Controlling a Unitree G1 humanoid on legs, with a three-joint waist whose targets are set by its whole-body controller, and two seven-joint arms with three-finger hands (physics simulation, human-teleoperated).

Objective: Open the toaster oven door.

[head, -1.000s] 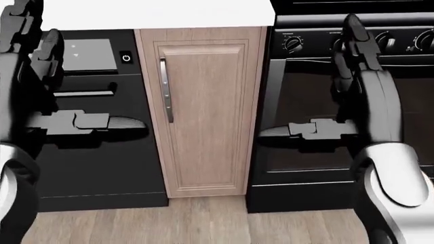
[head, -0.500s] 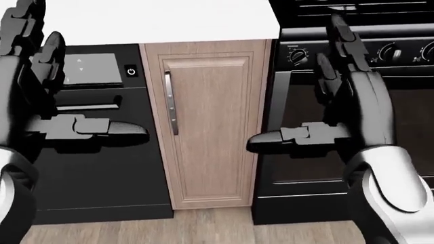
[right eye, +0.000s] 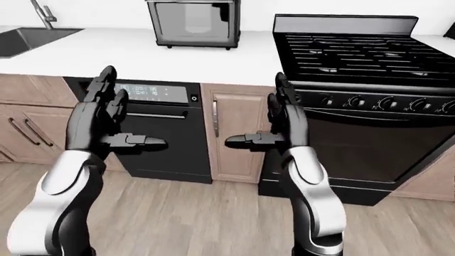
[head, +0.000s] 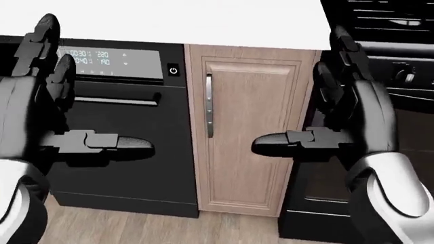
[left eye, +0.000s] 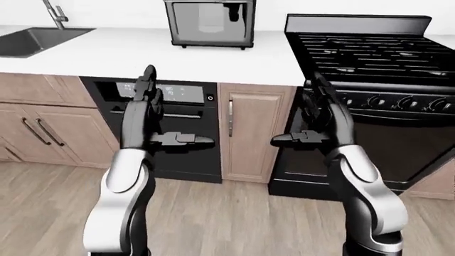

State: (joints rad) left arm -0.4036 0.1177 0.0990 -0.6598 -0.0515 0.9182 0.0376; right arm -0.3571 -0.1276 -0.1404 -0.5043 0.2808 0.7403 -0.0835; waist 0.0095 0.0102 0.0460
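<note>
the grey, box-shaped toaster oven with a glass door stood on the white countertop at the top of the left-eye view, door closed, between the steel sink at upper left and the black gas range at right. it was well apart from both hands.

change noted: across the head view, the narrow wooden cabinet door with a metal bar handle had shifted to the right and the black dishwasher with a lit display panel had come further into view. the whole picture shifted together, so the camera moved; the fixtures did not. judgement: the robot was repositioning leftward, toward the section of counter holding the toaster oven.

the left hand and right hand were both released, fingers extended upward and thumbs pointing inward, holding nothing, raised below counter height.

judgement: the task was at the approach stage. the door remained untouched; further advance and a raised reach would be required.
</note>
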